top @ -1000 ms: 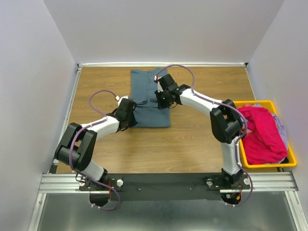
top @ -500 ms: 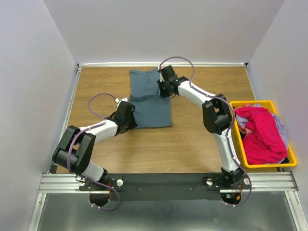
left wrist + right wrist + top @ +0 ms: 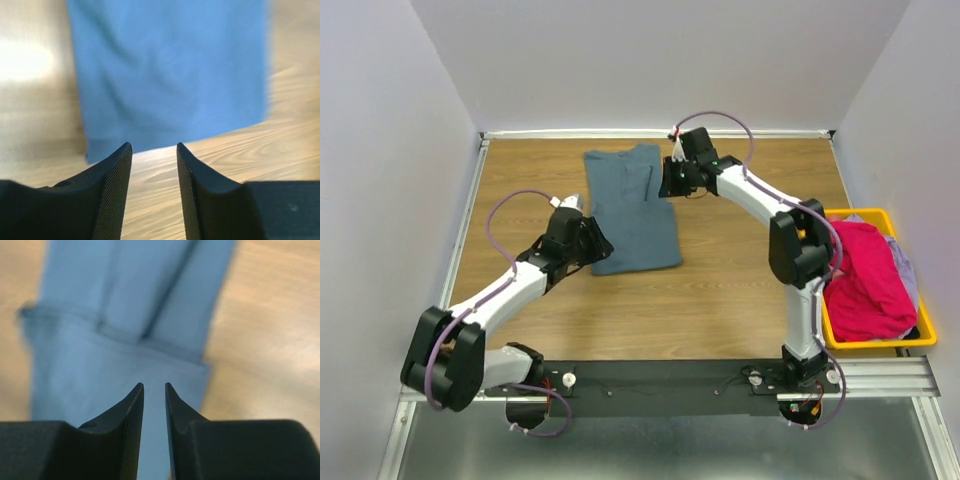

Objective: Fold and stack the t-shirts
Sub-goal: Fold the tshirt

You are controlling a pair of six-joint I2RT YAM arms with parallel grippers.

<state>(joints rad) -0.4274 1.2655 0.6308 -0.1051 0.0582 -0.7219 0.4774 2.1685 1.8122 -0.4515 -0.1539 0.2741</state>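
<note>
1. My left gripper [image 3: 598,240] was released. In the left wrist view, its two black fingers [image 3: 112,190] stood apart with nothing between them. They hung over bare wood just short of the near edge of the shirt.

2. My right gripper [image 3: 663,185] was at the far right edge of the same shirt. In the right wrist view, its jaws were parted by a narrow gap above the cloth. I saw no fold pinched between them.

3. The plain slate blue-grey cloth t-shirt [image 3: 635,210] lay flat on the brown wooden table [image 3: 740,290]. It was folded into a long strip that ran from the far edge of the table towards me. A cross fold showed in the right wrist view.

4. The yellow plastic bin [image 3: 876,343] stood at the right side of the table, well apart from both grippers. It held a crumpled magenta-pink t-shirt [image 3: 865,275], with pale grey-blue cloth [image 3: 908,268] beside it along the right wall.
</note>
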